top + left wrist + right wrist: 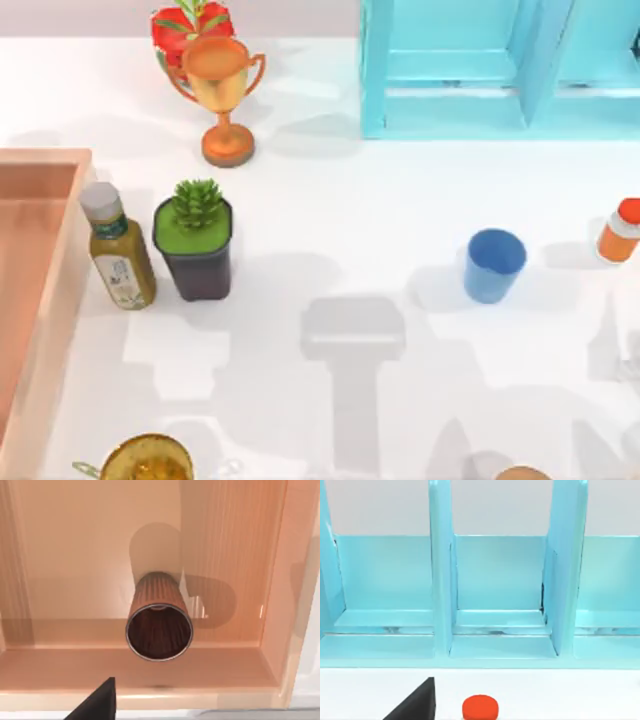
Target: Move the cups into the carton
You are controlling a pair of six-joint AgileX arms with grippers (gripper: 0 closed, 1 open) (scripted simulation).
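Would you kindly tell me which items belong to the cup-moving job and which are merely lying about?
Job: brown cup, inside the carton; blue cup, on the table.
Lying about: trophy, potted plant, green bottle, turquoise shelf, orange bottle.

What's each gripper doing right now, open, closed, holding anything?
Left gripper: above the carton, where the brown cup stands; state cannot be told.
Right gripper: facing the turquoise shelf; state cannot be told.
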